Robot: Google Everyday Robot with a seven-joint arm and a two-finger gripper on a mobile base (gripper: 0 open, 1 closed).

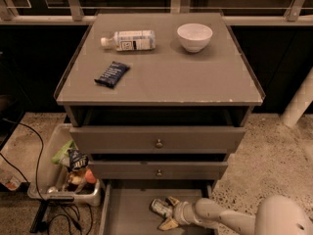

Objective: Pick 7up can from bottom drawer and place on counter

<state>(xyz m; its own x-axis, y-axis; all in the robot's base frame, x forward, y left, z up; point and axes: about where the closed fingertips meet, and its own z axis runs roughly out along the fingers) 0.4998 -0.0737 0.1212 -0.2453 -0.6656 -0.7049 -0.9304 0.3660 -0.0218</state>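
Observation:
The 7up can (159, 207) lies on its side on the floor of the open bottom drawer (126, 213), near the middle. My gripper (167, 213) reaches into the drawer from the lower right. It is open, with one finger behind the can's right end and the other in front of it. The counter (171, 80) is the grey cabinet top above.
On the counter lie a clear plastic bottle (129, 39), a white bowl (194, 36) and a dark snack packet (112, 74). Two knobbed drawers (159, 141) overhang the bottom drawer. A white bin of packets (66, 173) and cables (29, 146) sit on the floor to the left.

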